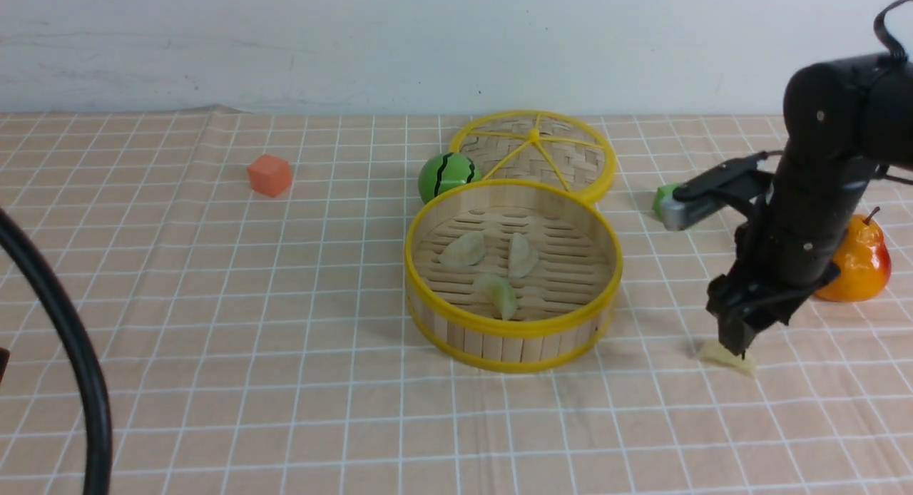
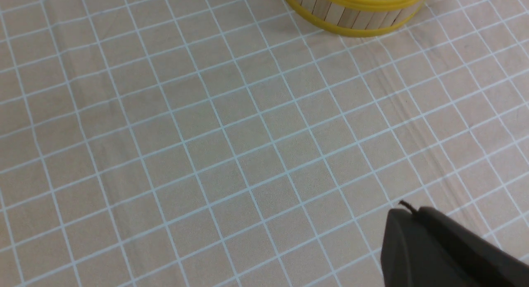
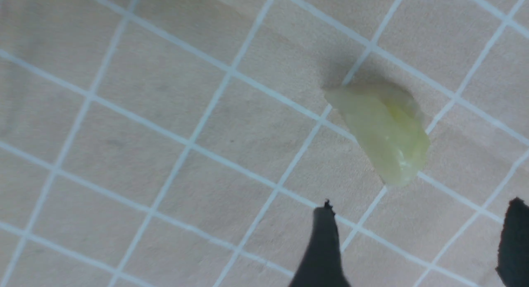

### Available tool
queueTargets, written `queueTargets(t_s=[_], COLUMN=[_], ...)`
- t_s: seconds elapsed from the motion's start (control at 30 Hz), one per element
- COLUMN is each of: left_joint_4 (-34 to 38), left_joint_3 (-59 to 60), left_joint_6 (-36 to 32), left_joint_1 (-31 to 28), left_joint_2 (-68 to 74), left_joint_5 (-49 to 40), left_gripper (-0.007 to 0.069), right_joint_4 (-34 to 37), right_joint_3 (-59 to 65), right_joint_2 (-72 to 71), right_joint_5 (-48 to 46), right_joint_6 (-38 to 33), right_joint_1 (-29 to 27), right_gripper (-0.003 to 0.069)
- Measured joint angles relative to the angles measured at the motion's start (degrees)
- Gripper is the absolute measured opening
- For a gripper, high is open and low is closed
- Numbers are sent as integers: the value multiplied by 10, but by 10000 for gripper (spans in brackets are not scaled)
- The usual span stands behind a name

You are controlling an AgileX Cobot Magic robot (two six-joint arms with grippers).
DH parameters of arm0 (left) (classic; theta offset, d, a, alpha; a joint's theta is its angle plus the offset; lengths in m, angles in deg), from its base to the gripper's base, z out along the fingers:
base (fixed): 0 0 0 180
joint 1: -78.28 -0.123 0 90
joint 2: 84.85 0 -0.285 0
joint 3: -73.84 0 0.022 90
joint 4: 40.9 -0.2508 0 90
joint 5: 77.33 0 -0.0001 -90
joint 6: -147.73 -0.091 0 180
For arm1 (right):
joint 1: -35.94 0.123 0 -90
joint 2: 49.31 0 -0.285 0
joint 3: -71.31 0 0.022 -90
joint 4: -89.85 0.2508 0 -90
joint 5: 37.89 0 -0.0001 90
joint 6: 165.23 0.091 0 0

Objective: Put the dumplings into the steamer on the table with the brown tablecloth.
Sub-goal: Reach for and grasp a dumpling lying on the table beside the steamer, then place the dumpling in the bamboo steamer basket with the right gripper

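Observation:
The steamer (image 1: 513, 329) stands mid-table on the brown tablecloth (image 1: 285, 302); its near wall also shows in the left wrist view (image 2: 355, 5). Three dumplings lie inside it: one at the back left (image 1: 463, 251), one at the back right (image 1: 523, 256), one near the front (image 1: 499, 295). A pale greenish dumpling (image 1: 727, 356) (image 3: 382, 130) lies on the cloth to the steamer's right. My right gripper (image 1: 735, 344) (image 3: 419, 206) points down just over it, open, and the dumpling lies beyond the fingertips, not between them. My left gripper (image 2: 407, 212) is shut and empty above bare cloth.
The flat woven lid (image 1: 535, 152) lies behind the steamer, with a green striped ball (image 1: 446, 175) at its left. An orange cube (image 1: 269, 175) sits far left. Behind my right arm are a green cube (image 1: 665, 195) and an orange pear (image 1: 859, 263). A black cable (image 1: 64, 338) crosses the left edge.

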Motion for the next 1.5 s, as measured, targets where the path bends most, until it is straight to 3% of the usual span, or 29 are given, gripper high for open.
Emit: queueTargets(t_s=[0.3, 0.33, 0.37, 0.4, 0.43, 0.47, 0.5, 0.7, 0.93, 1.3, 1.5], left_joint_4=[0, 0, 0, 0, 0, 0, 0, 1, 1, 1, -6], left_joint_3=[0, 0, 0, 0, 0, 0, 0, 0, 0, 0, 1], left_joint_6=[0, 0, 0, 0, 0, 0, 0, 0, 0, 0, -2], left_joint_1=[0, 0, 0, 0, 0, 0, 0, 0, 0, 0, 0], left_joint_2=[0, 0, 0, 0, 0, 0, 0, 1, 1, 1, -2], left_joint_5=[0, 0, 0, 0, 0, 0, 0, 0, 0, 0, 0], left_gripper=[1, 3, 3, 4, 4, 4, 4, 7, 17, 21, 21], right_joint_4=[5, 5, 5, 6, 5, 4, 2, 20, 72, 14, -3], right_joint_3=[8, 8, 8, 8, 8, 7, 5, -42, -149, -187, -226], right_joint_2=[75, 75, 75, 76, 76, 75, 73, 48, 46, 157, 154], right_joint_5=[79, 79, 80, 82, 83, 89, 89, 57, 85, 146, 98], right_joint_6=[-78, -81, -81, -82, -82, -82, -82, -61, 56, 187, 223], right_joint_1=[-1, -1, -1, 0, 0, 0, 0, 19, 124, 154, 154], right_gripper=[487, 424, 424, 343, 331, 239, 237, 244, 244, 247, 487])
